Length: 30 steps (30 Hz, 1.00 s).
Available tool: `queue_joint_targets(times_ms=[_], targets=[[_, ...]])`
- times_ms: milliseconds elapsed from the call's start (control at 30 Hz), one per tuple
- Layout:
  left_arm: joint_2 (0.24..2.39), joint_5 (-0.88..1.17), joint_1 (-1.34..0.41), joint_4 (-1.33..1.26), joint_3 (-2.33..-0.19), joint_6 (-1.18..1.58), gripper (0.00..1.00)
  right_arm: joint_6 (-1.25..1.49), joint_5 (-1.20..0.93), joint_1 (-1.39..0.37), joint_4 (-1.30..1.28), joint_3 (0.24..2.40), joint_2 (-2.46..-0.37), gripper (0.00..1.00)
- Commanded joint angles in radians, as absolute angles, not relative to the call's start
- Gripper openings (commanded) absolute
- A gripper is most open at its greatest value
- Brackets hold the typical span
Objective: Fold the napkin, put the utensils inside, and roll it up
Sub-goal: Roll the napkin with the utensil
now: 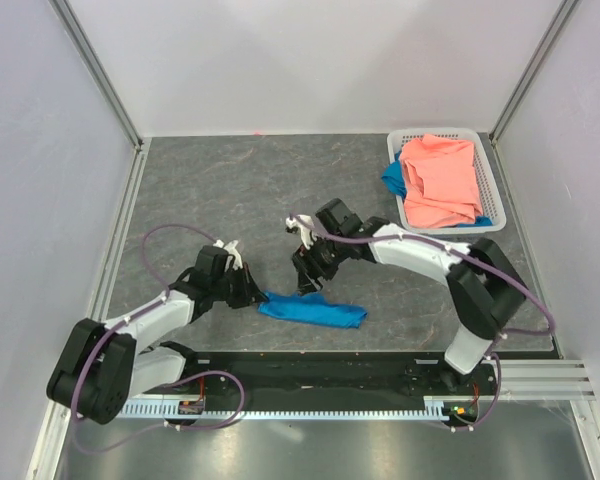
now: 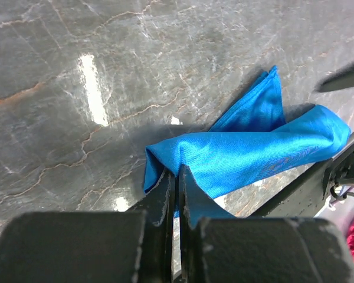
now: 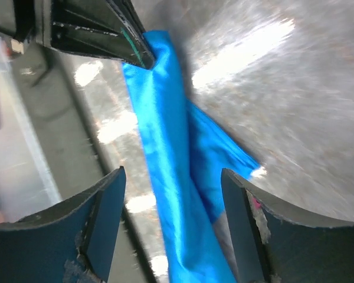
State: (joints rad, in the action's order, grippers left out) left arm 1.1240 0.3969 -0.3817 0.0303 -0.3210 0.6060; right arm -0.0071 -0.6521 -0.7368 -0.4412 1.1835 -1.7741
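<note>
The left gripper has its fingers pressed together on one end of the napkin, pinching the blue cloth. The right gripper hangs just above the napkin with its fingers spread wide, the cloth running between them below. The napkin lies bunched into a long, loose strip on the gray table, near the front edge. A white basket in the far right corner holds a pink cloth.

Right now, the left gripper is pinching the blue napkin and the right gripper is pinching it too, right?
Not quite. The left gripper does pinch the napkin, but the right gripper is wide open, not closed on it. The right wrist view shows this.
</note>
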Motion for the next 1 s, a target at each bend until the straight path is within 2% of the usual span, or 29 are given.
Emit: queue_joint_targets(times_ms=[0,100,267,667,767,800,867,900,967], targets=[[1.195,0.391,-0.373,0.135,-0.412,0.627,0.02,-0.074,-0.292,-0.868,-0.305,1.059,-1.626,0.75],[1.241,0.416,-0.362,0.156,-0.446,0.621,0.02,-0.118,-0.071,-1.003,-0.266,1.013,-1.582,0.77],[1.278,0.442,-0.356,0.167,-0.474,0.607,0.02,-0.153,0.061,-1.123,-0.255,1.002,-1.617,0.78],[1.296,0.462,-0.353,0.176,-0.495,0.583,0.02,-0.181,0.129,-1.160,-0.268,1.034,-1.759,0.72],[1.305,0.483,-0.351,0.170,-0.502,0.572,0.02,-0.179,0.095,-1.154,-0.285,1.045,-1.776,0.64],[1.305,0.491,-0.351,0.167,-0.505,0.568,0.02,-0.176,0.071,-1.143,-0.291,1.048,-1.782,0.58],[1.298,0.495,-0.353,0.164,-0.509,0.565,0.07,-0.166,0.002,-1.129,-0.320,1.060,-1.807,0.53],[1.293,0.491,-0.351,0.163,-0.511,0.563,0.18,-0.161,-0.038,-1.117,-0.331,1.065,-1.816,0.49],[1.255,0.476,-0.353,0.164,-0.515,0.558,0.30,-0.150,-0.125,-1.105,-0.363,1.077,-1.847,0.47]])
